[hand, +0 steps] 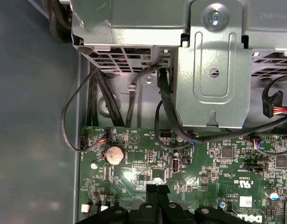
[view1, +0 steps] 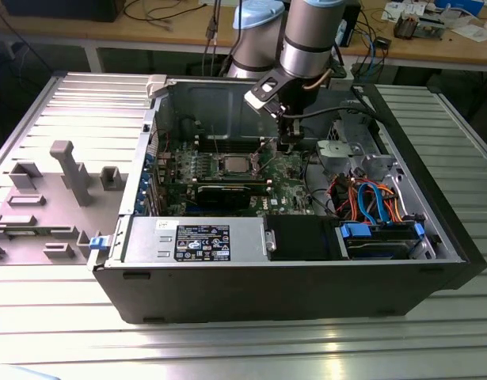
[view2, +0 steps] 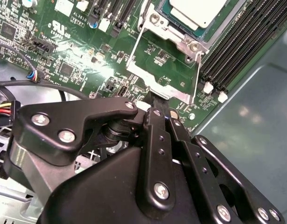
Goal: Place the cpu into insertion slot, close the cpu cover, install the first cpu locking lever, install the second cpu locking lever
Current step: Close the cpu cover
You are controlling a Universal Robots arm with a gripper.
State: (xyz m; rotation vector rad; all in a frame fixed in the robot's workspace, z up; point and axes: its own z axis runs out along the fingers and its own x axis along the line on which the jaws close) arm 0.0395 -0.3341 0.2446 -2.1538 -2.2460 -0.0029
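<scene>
The cpu (view2: 198,9) already sits in the insertion slot (view2: 163,25). The cpu cover (view2: 157,85) looks raised, not yet flat over the cpu, so closing it and fastening both locking levers seem left to do. In the exterior view the gripper (view1: 289,141) hangs at about two o'clock from the slot. Its jaws are together and empty, tips at the cover's free edge

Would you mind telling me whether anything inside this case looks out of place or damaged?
Nothing stands out: the cpu sits square in the insertion slot, and the green board around it looks undamaged.
</scene>
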